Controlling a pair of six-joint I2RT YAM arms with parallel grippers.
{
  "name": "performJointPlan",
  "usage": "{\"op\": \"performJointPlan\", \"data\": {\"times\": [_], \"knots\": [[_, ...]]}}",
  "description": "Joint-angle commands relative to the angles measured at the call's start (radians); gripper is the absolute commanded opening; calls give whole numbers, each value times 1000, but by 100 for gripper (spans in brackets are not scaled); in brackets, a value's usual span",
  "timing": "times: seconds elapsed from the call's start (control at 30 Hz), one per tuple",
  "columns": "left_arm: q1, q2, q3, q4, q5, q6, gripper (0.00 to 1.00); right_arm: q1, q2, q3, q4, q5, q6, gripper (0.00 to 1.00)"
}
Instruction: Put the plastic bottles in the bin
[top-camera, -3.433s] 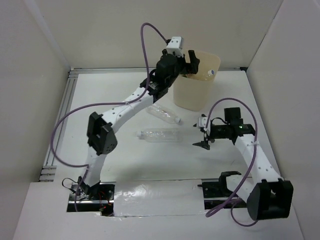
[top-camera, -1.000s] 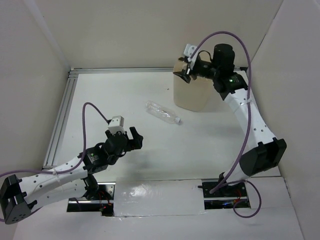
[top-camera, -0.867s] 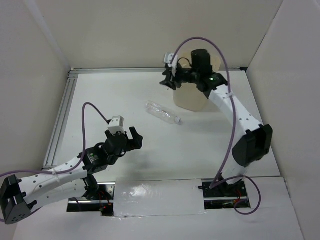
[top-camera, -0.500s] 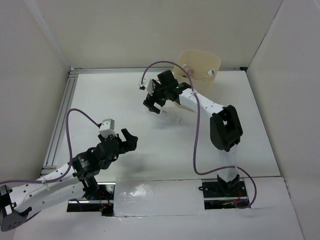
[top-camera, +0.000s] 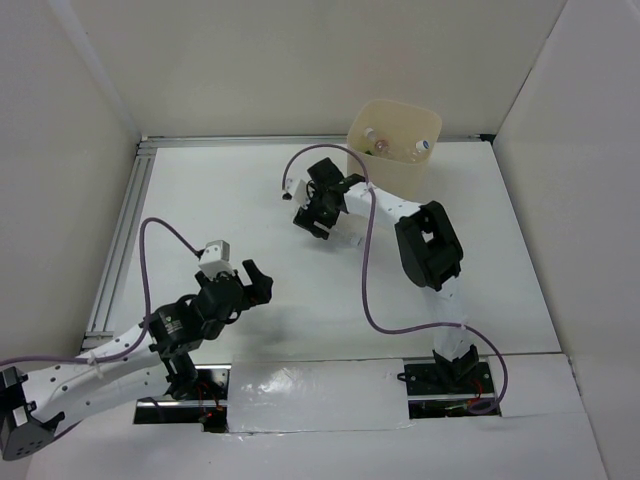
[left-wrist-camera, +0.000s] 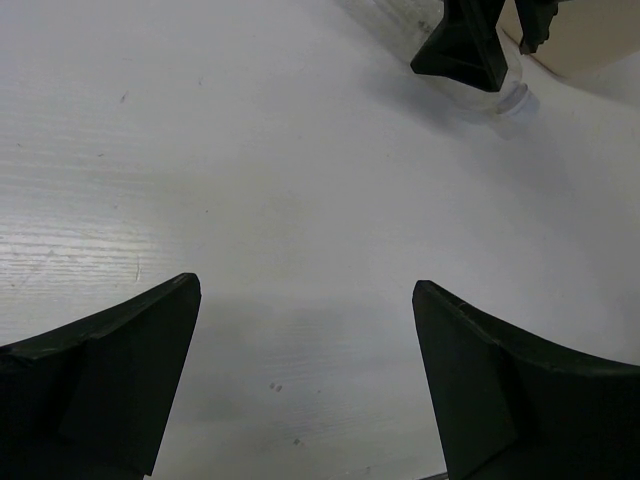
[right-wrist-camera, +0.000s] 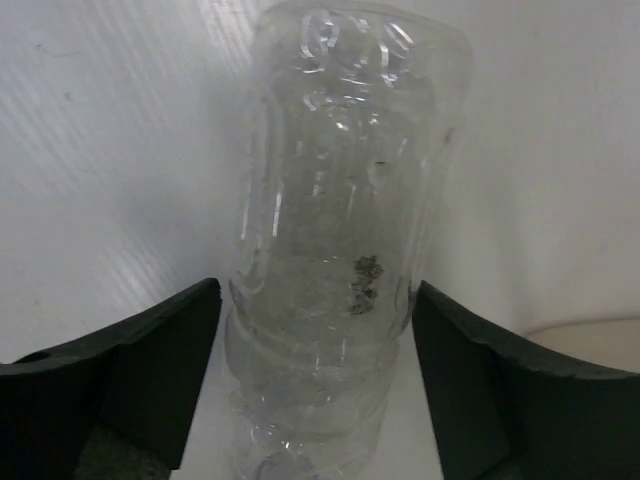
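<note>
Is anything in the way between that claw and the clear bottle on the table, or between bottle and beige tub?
Nothing visible. The right gripper, open, straddles the clear plastic bottle, and the cream-beige plastic bin stands close beside it.

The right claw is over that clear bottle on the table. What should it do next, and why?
Probably close the right gripper on the clear bottle: its fingers stand open on either side of it, and the bottle lies on the table, outside the bin.
</note>
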Motion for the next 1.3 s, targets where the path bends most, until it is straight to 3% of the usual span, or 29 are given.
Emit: {"op": "performJointPlan", "data": {"times": [0.0,0.07,0.1,0.17,0.23,0.3,0.43,0.57,0.7,0.9,1.07,1.23,1.27], "knots": [[-6,11,17,34,-32,4,100,-2,-17,23,-72,-116,-46,80],[-6,21,17,58,-23,4,100,-11,-29,58,-159,-254,-80,68],[-6,32,17,58,-23,15,100,-11,-64,67,-185,-295,-114,54],[-6,44,17,72,-23,24,100,-11,-99,101,-243,-360,-137,37],[-6,44,27,81,-14,34,100,-11,-159,177,-303,-476,-166,27],[-6,54,36,90,-14,45,100,-24,-229,239,-303,-562,-136,25],[-6,54,36,101,-14,56,100,-68,-336,386,-199,-583,-5,25],[-6,54,36,110,-5,56,100,-154,-428,400,7,-454,102,28],[-6,44,36,110,-5,56,100,-304,-454,377,74,-385,102,29],[-15,55,36,153,27,94,100,-528,-361,333,83,-568,78,50],[-15,106,73,153,27,117,100,-579,-275,344,108,-693,107,62],[-15,106,84,153,38,140,100,-597,-241,377,80,-736,131,100],[-15,106,84,153,38,140,100,-597,-260,362,98,-745,141,100]]}}
